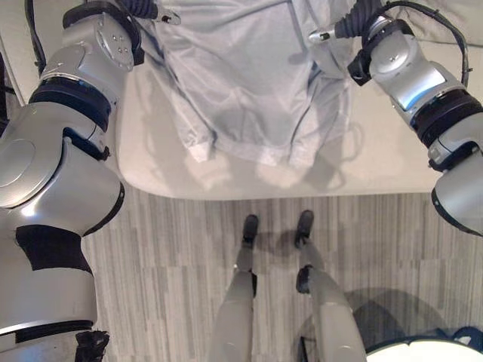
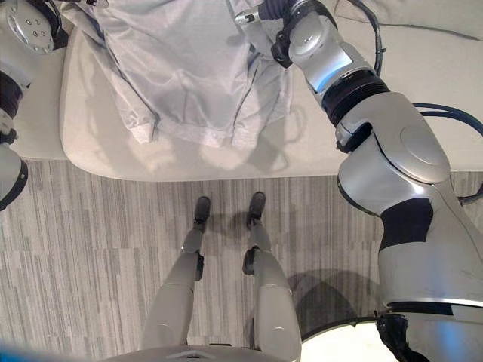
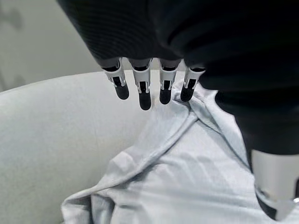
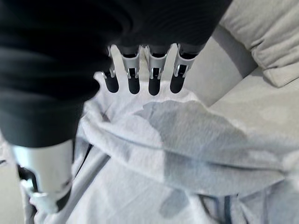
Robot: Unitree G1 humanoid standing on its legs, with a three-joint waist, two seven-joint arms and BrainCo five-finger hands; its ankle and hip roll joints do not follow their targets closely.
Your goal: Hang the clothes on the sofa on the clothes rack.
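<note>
A light grey long-sleeved garment (image 1: 241,75) lies spread on the cream sofa seat (image 1: 377,151), its hem toward the seat's front edge. Both my arms reach over it from either side. In the left wrist view my left hand (image 3: 145,93) has straight fingers spread just above a folded sleeve of the garment (image 3: 187,177), with the thumb (image 3: 275,186) held apart. My right hand (image 4: 133,74) hovers the same way over the garment's rumpled upper part (image 4: 187,154), fingers straight and open, holding nothing. Its thumb tip (image 1: 324,34) shows by the garment's right side.
A sofa back cushion (image 4: 266,37) rises behind the garment. In front of the sofa lies grey striped wood floor (image 1: 166,249). A round white surface (image 1: 423,351) sits on the floor at the lower right.
</note>
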